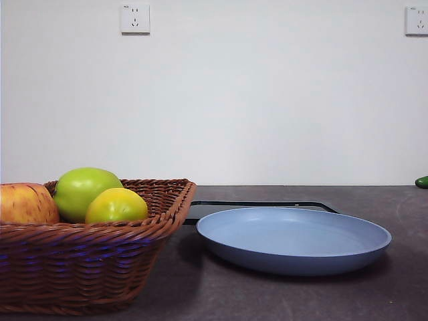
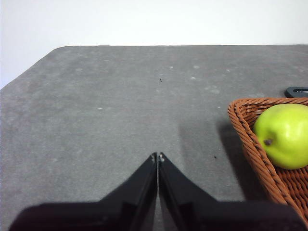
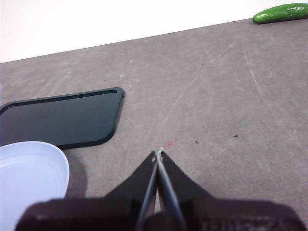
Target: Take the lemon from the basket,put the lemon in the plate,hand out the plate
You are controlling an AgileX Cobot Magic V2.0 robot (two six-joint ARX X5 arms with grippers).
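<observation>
The lemon (image 1: 116,206) lies in the basket (image 1: 100,267) at the table's left, in front of a green apple (image 1: 83,190), with another apple (image 1: 25,204) to their left. Right of the basket sits the plate (image 1: 294,257), with a flat tray (image 1: 267,204) behind it.

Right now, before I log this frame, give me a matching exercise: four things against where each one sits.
Things:
1. lemon
2. plate
3. black tray
4. left gripper

Places:
A. flat on the table behind the plate
B. shut, over bare table beside the basket
C. in the basket, in front of the green apple
D. on the table beside the basket, nothing in it

Pairs: 1-C, 2-D, 3-A, 4-B
</observation>
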